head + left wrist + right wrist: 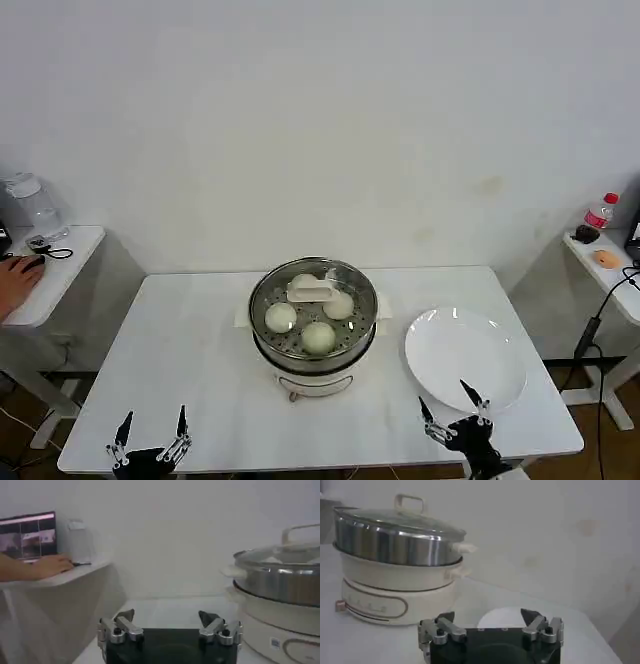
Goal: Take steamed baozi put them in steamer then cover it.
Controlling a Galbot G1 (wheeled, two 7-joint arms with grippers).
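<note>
Head view | glass cover (313,292) sat on steamer (313,345) over four baozi (318,337), task apparently complete | left gripper (152,428), right gripper (450,396): fingers spread, empty, at bench (200,340) edge.

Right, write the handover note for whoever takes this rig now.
Left claw: open, holding nothing, raised above the table's near left edge.
Right claw: open, holding nothing, at the near right edge beside the white plate.
Steamer: mid-table, with baozi inside; three are plain to see, a fourth is partly behind the handle.
Cover: seated on the steamer.
Done: buns loaded, cover on, plate bare.
Left: seemingly nothing.
</note>
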